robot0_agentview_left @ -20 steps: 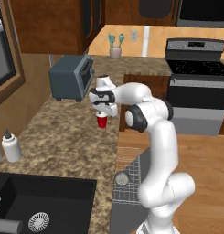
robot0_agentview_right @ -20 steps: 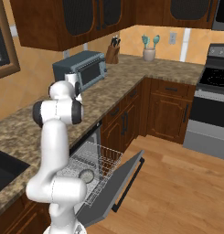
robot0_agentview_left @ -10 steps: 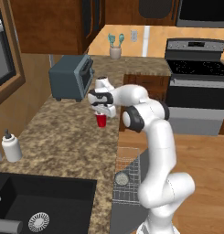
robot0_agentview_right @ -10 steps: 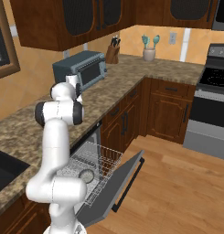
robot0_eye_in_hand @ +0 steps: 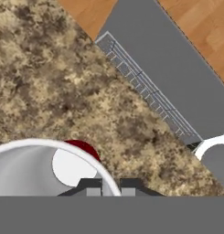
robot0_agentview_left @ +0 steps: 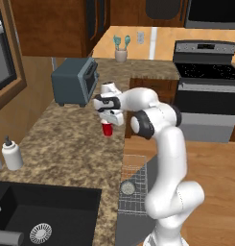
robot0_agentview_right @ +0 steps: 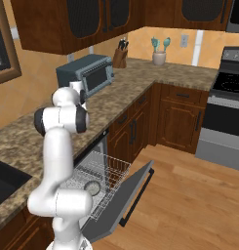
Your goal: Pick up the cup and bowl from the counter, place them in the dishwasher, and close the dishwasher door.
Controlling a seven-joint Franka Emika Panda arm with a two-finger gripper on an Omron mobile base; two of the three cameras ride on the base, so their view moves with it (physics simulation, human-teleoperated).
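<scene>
Claw (robot0_eye_in_hand: 110,185) pinches the empty cup's (robot0_eye_in_hand: 45,167) rim; bowl (robot0_agentview_right: 93,188) sits in dishwasher rack (robot0_agentview_right: 109,171).

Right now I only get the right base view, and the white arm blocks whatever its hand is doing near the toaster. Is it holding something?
Observer: Yes. The left base view shows a small red cup right under the gripper.
Operator: Has it really got hold of it?
Observer: The hand view shows the two finger tips shut on the cup's white rim, with the rim between them.
Operator: Is the cup up in the air?
Observer: Not that I can tell. In the left base view its bottom seems to rest on the counter.
</scene>
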